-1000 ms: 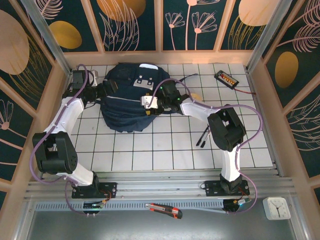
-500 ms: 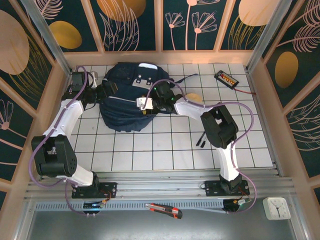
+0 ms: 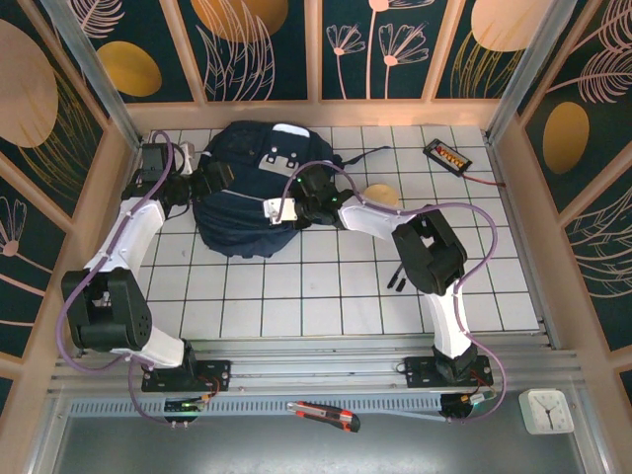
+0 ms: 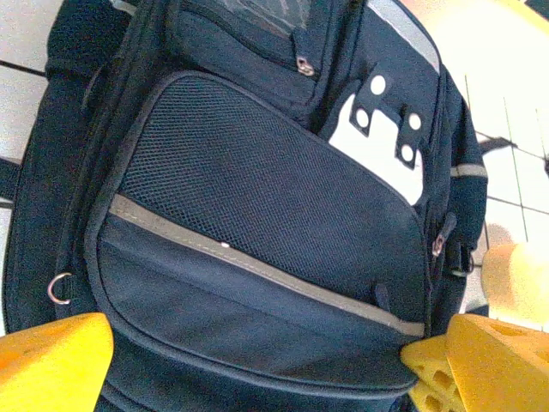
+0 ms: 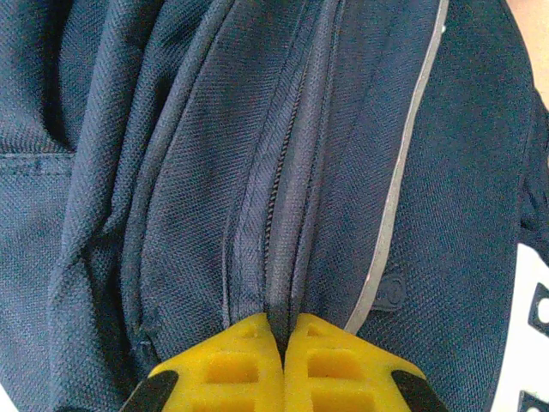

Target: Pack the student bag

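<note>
1. The desk (image 3: 336, 296), white and gridded, carries everything.
2. The student bag (image 3: 237, 212) lies flat on the far-left part of the desk with its front face up. Its long axis runs from the far edge toward us, and it sits between the ends of the two arms.
3. The left arm (image 3: 128, 227) reaches the bag's left flank. The right arm (image 3: 380, 215) stretches across from the right to the bag's near-right edge.
4. The left jaws stand wide apart and hold nothing. In the left wrist view a yellow finger (image 4: 51, 360) shows at each lower corner, with the mesh pocket (image 4: 257, 189) ahead and between them. We cannot tell whether they touch the fabric.
5. The right jaws are pressed together on the bag's zip seam (image 5: 279, 197). We cannot tell whether a zip pull sits between them.
6. We judge that the coming move turns on that seam. It runs straight ahead and away from the right jaws, so any pull should follow that line. The right arm is already on the seam, and the left arm is placed to steady the bag from the other side.
7. Two pens (image 3: 400, 269) lie on the desk, well apart from the bag and to its right.
</note>
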Robot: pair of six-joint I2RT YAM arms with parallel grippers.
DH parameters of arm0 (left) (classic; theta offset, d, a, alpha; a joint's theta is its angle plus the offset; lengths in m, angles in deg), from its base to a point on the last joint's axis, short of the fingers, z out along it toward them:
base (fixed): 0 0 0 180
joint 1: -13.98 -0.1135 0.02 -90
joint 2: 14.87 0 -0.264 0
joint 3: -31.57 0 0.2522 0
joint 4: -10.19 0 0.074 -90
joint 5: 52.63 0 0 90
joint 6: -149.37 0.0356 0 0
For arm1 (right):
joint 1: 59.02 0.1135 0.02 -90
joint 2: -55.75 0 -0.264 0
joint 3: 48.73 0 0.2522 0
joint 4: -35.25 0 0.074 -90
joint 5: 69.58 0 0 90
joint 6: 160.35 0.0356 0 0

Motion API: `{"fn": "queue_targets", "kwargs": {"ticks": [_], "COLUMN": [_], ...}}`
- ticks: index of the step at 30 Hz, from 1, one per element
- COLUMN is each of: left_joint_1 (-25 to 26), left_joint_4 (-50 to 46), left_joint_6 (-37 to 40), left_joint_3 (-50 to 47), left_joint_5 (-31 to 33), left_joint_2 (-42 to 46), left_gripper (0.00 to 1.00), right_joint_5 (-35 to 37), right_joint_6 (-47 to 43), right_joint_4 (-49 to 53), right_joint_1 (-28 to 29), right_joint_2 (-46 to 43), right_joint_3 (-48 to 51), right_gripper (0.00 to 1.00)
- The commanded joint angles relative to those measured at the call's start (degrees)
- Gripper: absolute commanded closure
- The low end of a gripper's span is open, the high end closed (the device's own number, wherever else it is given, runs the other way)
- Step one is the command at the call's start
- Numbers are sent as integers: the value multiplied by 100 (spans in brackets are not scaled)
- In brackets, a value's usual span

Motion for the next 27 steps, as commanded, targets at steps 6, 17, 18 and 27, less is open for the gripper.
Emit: {"fn": "queue_targets", "kwargs": {"ticks": [6,17,18,27], "left_joint_1": [442,644,661,792], "left_joint_4": [-207,260,371,-326], "left_joint_6": [2739,6037,6240,7581], "left_joint_3": [-94,-357,-423,-128], "left_joint_5": [-71,-1414,-1511,-1827], "left_joint_2": [385,654,690,312], "left_gripper": [1,9,9,11], "right_joint_5": [-745,-863,-864,-843], "right_joint_6": [533,325,301,163], "right_joint_4": [407,574,567,272], "right_joint_1": [-195,-350,-357,-248], "right_joint_2": [-757,-1274,-1312,-1690], "right_joint_3": [-383,-380,-331,144], "right_gripper": [100,100,100,100]}}
